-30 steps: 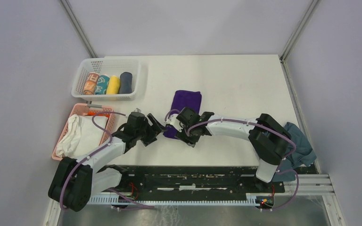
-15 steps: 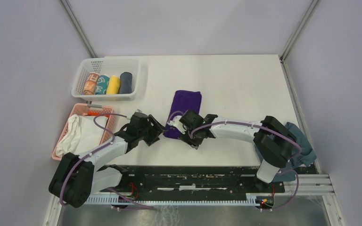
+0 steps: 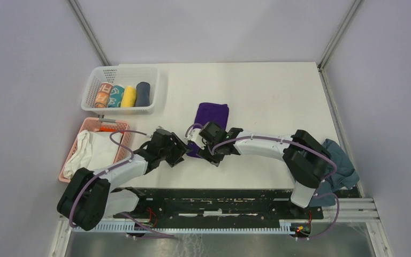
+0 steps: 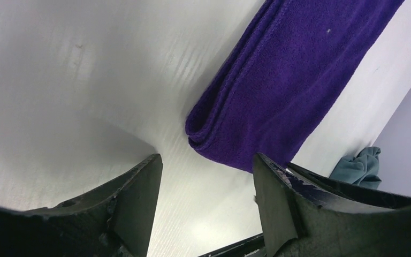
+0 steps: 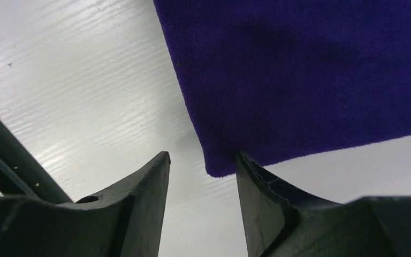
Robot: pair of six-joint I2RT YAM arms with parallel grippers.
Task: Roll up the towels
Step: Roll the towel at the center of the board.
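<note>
The purple towel (image 3: 212,114) lies folded flat in a long strip at the table's middle. Its near end (image 4: 257,107) is a thick fold. My left gripper (image 3: 180,152) stands open just left of that end; in the left wrist view the gap (image 4: 206,184) holds only bare table, with the fold right ahead. My right gripper (image 3: 203,152) is open at the same end from the right. The towel's corner (image 5: 218,167) pokes between its fingertips (image 5: 202,160), against the right finger (image 5: 257,187). A grey-teal towel (image 3: 340,166) lies crumpled at the right edge.
A white basket (image 3: 97,81) at the back left holds several rolled towels, one dark grey (image 3: 143,93). A pink basket (image 3: 85,126) below it holds a white cloth bundle (image 3: 93,152). Grey walls close in both sides.
My left gripper has shifted only slightly beside the near end of the purple towel, and its jaws have narrowed somewhat. The right gripper has barely shifted.
</note>
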